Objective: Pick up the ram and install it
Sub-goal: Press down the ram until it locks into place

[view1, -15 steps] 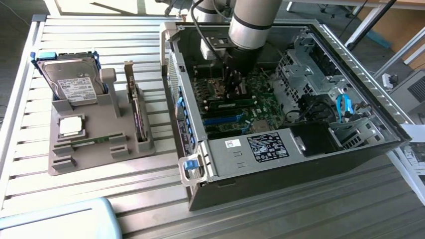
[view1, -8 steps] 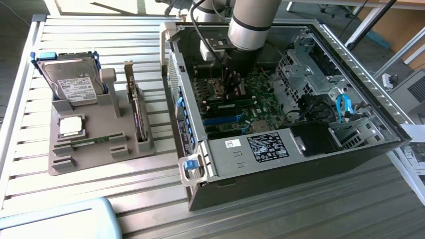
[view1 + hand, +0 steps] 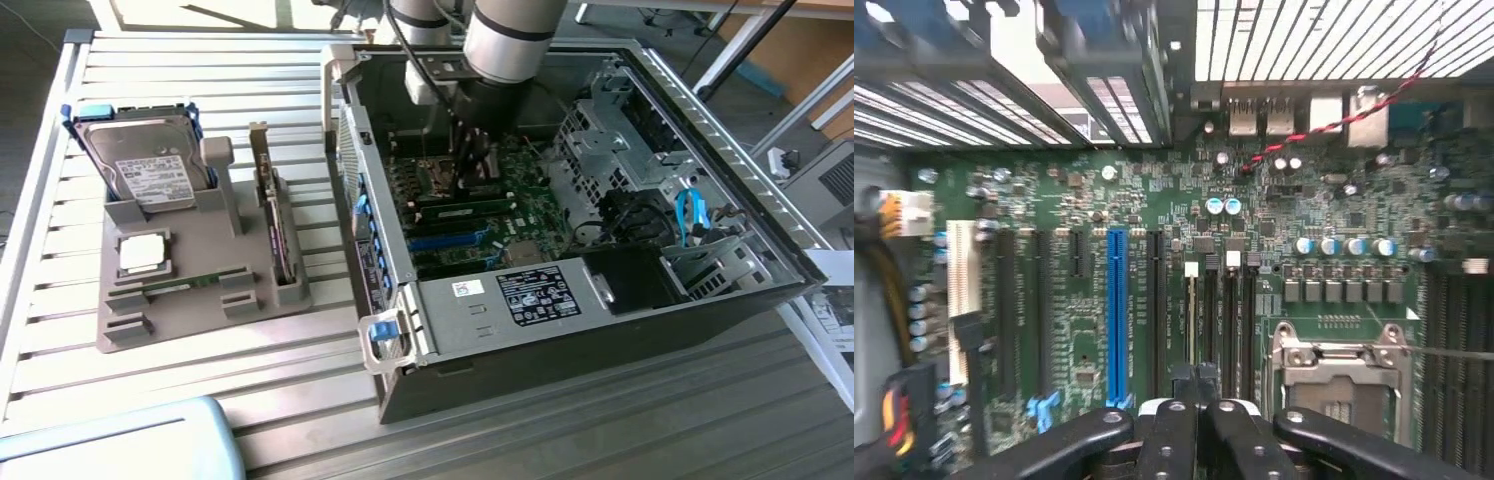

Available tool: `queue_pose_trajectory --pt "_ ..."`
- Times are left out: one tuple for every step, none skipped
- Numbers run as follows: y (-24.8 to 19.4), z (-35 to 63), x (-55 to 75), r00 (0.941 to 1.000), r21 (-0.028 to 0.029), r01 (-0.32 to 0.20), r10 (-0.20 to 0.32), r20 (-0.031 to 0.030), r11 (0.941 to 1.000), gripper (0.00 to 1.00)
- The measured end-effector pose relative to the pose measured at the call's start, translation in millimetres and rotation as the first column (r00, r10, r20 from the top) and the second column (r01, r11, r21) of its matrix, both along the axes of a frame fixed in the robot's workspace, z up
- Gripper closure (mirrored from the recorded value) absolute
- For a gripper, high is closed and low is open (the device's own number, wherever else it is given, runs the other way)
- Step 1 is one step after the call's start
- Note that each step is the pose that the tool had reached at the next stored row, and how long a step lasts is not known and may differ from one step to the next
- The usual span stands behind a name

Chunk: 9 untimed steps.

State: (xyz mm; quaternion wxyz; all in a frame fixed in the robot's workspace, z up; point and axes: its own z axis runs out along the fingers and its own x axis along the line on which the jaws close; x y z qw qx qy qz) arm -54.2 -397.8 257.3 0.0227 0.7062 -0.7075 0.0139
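Note:
The arm reaches down into the open computer case [image 3: 747, 270]. My gripper [image 3: 474, 183] hangs just above the motherboard [image 3: 534, 215], beside the processor socket [image 3: 427, 172]. In the wrist view the two black fingers [image 3: 1172, 430] are pressed together, so the gripper [image 3: 1199, 405] is shut, with a small dark bit at their tips. A thin green ram stick [image 3: 461, 208] with black chips lies along the memory slots right under the gripper. I cannot tell whether the fingertips touch it. The wrist view looks along the memory slots [image 3: 1219, 320], between the blue slot [image 3: 1117, 310] and the silver socket [image 3: 1344, 370].
A grey holder [image 3: 200, 320] at the exterior view's left carries a hard drive [image 3: 154, 170], a small silver chip [image 3: 143, 253], an upright expansion card [image 3: 274, 225] and a thin green strip [image 3: 174, 287] in a slot. Blue cables [image 3: 687, 215] and drive cages crowd the case's right side.

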Motion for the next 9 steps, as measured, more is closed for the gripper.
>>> queue_pose_trajectory --pt "0.0 5.0 0.0 1.0000 0.0001 0.000 0.000 0.0001 1.0000 0.89" --pt "0.0 9.1 0.0 1.0000 -0.0001 0.000 0.000 0.0000 1.0000 0.89" --pt "0.0 12.1 0.2 1.0000 -0.0002 0.000 0.000 0.0000 1.0000 0.89" --pt "0.0 13.3 0.8 1.0000 -0.0001 0.000 0.000 0.0001 1.0000 0.89" --pt "0.1 13.3 2.2 1.0000 0.0001 0.000 0.000 0.0000 1.0000 0.89" --pt "0.1 13.3 5.6 1.0000 0.0001 0.000 0.000 -0.0004 1.0000 0.89" --pt "0.0 13.4 9.0 1.0000 0.0000 0.000 0.000 -0.0012 1.0000 0.89" --pt "0.0 13.3 13.7 1.0000 -0.0001 0.000 0.000 -0.0021 1.0000 0.89" --pt "0.0 13.3 17.6 1.0000 0.0000 0.000 0.000 -0.0028 1.0000 0.89"
